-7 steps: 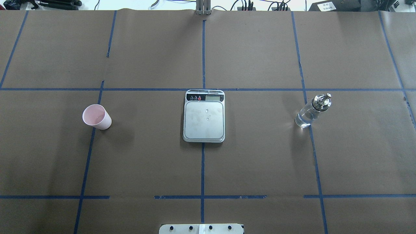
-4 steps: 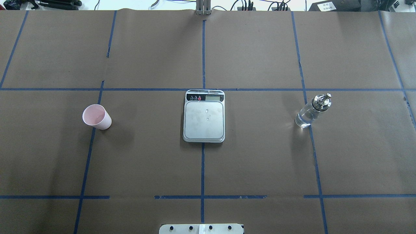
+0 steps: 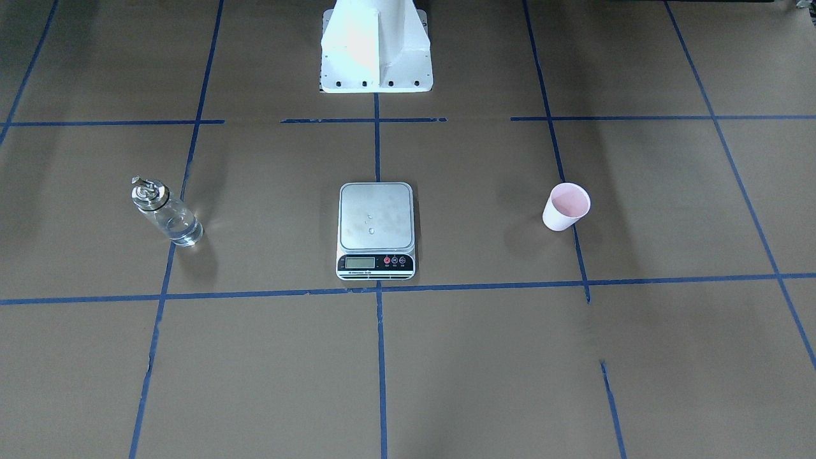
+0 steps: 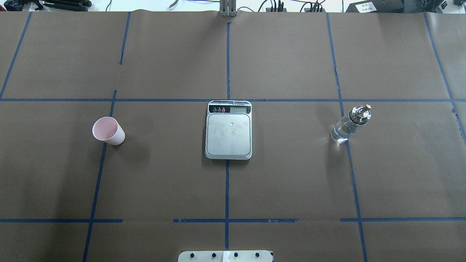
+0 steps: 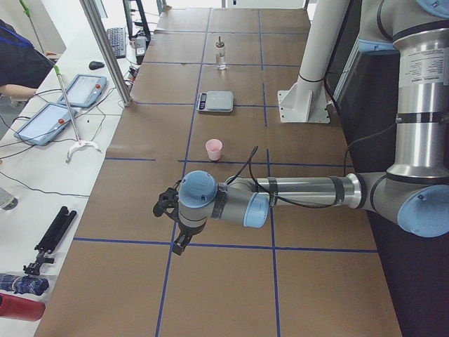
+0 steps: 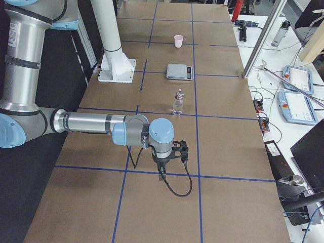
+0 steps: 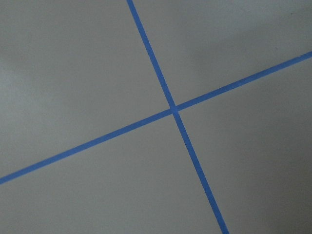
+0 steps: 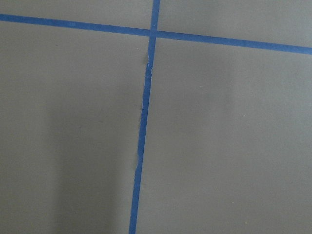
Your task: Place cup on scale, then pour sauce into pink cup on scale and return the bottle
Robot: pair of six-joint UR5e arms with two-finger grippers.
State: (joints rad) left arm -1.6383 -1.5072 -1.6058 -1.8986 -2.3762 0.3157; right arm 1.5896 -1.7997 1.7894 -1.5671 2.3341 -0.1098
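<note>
The pale pink cup point(image 4: 108, 131) stands upright on the brown table, left of the scale in the overhead view, and also shows as the cup point(image 3: 566, 206). The silver scale point(image 4: 228, 134) lies at the table's centre, its platform bare except for a few droplets. The clear glass bottle point(image 4: 349, 124) with a silver spout stands to the right, holding clear sauce. My left gripper point(image 5: 179, 244) hangs over the tape grid at the table's near-left end, far from the cup point(image 5: 214, 149). My right gripper point(image 6: 162, 176) hangs beyond the bottle point(image 6: 177, 103). I cannot tell whether either is open or shut.
The white robot base point(image 3: 376, 44) stands behind the scale. Blue tape lines cross the brown paper. A metal post point(image 5: 105, 49), tablets point(image 5: 84, 90) and a person's arm point(image 5: 21, 70) are at the far table edge. Tools lie on the white side table point(image 5: 49, 239).
</note>
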